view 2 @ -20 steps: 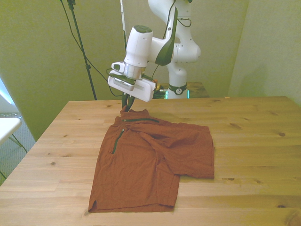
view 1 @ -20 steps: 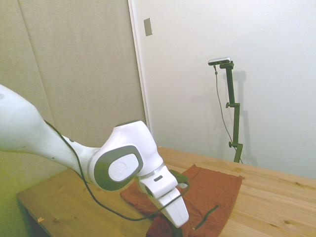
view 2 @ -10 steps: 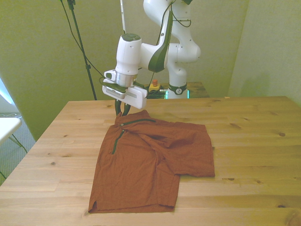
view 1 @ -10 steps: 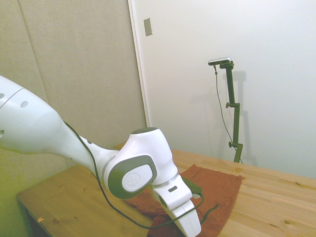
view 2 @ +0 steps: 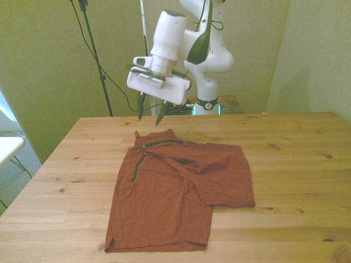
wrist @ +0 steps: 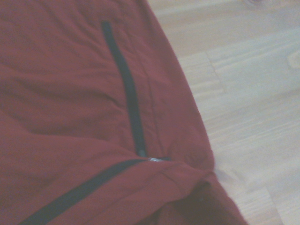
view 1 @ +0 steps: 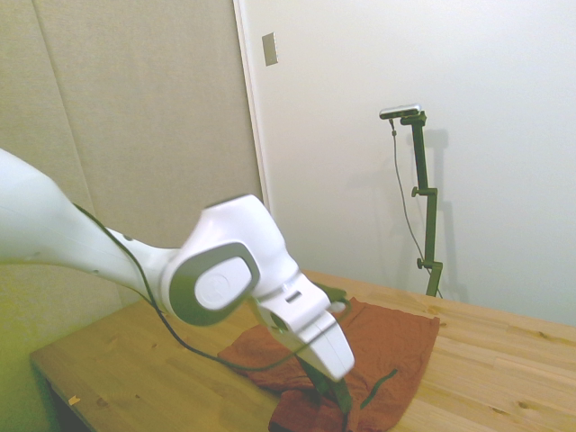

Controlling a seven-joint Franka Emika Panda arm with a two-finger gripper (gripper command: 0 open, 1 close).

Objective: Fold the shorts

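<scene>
Fingers [view 2: 141,106] spread above shorts [view 2: 181,192], waistband toward robot, one leg toward camera, the other toward the right

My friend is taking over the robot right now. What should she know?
Gripper: open, holding nothing, hanging in the air above the far corner of the shorts, not touching them.
Shorts: lying on the wooden table, toward the front view's left. One leg is laid across the other; a dark green pocket slit shows near the far corner.
Done: a first fold looks made.
Left: probably at least one more fold, as the shorts are still spread out long.
</scene>
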